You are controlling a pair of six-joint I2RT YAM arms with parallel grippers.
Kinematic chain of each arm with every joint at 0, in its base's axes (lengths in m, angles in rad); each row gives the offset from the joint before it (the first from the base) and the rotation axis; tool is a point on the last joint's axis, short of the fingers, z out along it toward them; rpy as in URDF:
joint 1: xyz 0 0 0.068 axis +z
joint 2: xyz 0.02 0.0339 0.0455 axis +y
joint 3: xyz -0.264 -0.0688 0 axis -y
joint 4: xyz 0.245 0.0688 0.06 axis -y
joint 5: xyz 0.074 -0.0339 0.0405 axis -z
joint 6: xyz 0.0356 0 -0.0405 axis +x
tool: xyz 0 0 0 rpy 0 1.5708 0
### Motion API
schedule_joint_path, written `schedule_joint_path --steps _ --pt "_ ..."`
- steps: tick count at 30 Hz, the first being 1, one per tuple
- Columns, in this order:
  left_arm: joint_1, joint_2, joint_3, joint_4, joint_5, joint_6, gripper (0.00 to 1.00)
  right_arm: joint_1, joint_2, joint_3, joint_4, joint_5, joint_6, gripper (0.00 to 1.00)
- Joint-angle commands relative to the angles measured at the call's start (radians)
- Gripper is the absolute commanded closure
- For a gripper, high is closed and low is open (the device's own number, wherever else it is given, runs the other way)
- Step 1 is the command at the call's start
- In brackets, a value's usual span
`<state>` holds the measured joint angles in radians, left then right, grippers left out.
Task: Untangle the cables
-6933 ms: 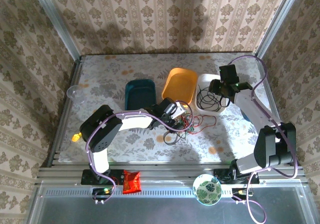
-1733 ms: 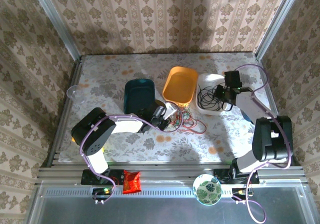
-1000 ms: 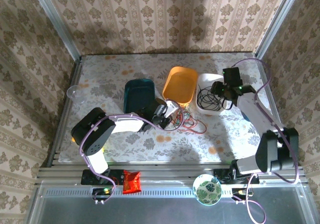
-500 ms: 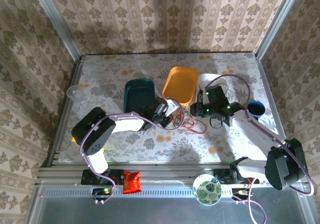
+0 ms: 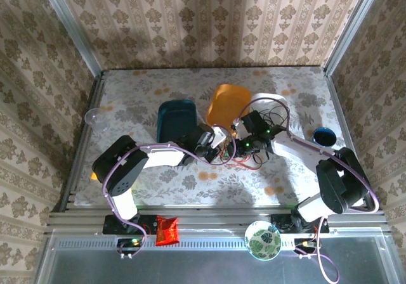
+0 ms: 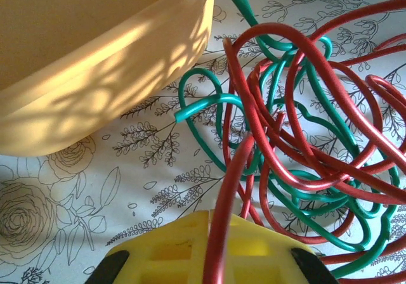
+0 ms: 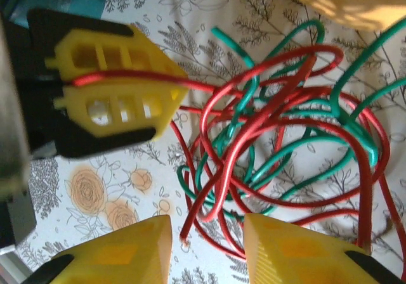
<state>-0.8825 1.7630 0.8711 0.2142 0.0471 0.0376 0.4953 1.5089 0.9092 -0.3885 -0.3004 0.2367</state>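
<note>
Sprawling on floral tablecloth (image 5: 190,184): cables (image 7: 273,132), seemingly tangled; wallpapered walls (image 5: 209,24).

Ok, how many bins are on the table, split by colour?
teal bin: 1
orange bin: 1
white bin: 1
Total: 3

Red cable (image 6: 298,106) and green cable (image 6: 203,103) had a smooth, glossy plastic jacket. Left pincer (image 7: 170,84) looked like matt yellow plastic, orange bowl (image 6: 95,56) smooth plastic, worktop (image 6: 63,195) matt floral print.
</note>
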Motion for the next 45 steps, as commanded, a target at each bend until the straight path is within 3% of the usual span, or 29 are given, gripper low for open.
schedule_joint_path --steps 1,9,15,25,31,36,42,44,45 --pt "-0.006 0.012 0.02 0.002 0.015 -0.002 1.0 0.003 0.04 0.052 0.021 0.0 -0.036 0.67" --pt "-0.005 0.001 0.007 0.006 0.005 -0.004 1.0 0.004 0.116 0.088 0.03 0.031 -0.024 0.85" --pt "-0.005 -0.011 -0.013 0.005 -0.003 -0.007 1.0 -0.001 0.029 0.027 0.057 0.148 0.023 0.96" --pt "0.008 -0.011 -0.011 -0.048 -0.027 -0.021 1.0 -0.013 -0.261 -0.109 0.101 0.418 0.162 0.99" --pt "0.017 -0.018 -0.012 -0.077 -0.04 -0.032 1.0 -0.051 -0.355 -0.156 0.094 0.508 0.255 1.0" --pt "0.031 -0.077 -0.022 -0.115 0.027 -0.013 1.0 -0.097 -0.362 -0.177 0.083 0.456 0.254 0.99" --pt "0.049 -0.219 -0.008 -0.215 0.268 0.084 1.0 -0.103 -0.307 -0.165 0.075 0.247 0.145 0.97" --pt "0.06 -0.247 0.021 -0.267 0.336 0.11 1.0 -0.103 -0.286 -0.158 0.069 0.209 0.131 0.88" --pt "0.066 -0.252 0.04 -0.293 0.364 0.122 1.0 -0.102 -0.281 -0.158 0.072 0.199 0.127 0.76"
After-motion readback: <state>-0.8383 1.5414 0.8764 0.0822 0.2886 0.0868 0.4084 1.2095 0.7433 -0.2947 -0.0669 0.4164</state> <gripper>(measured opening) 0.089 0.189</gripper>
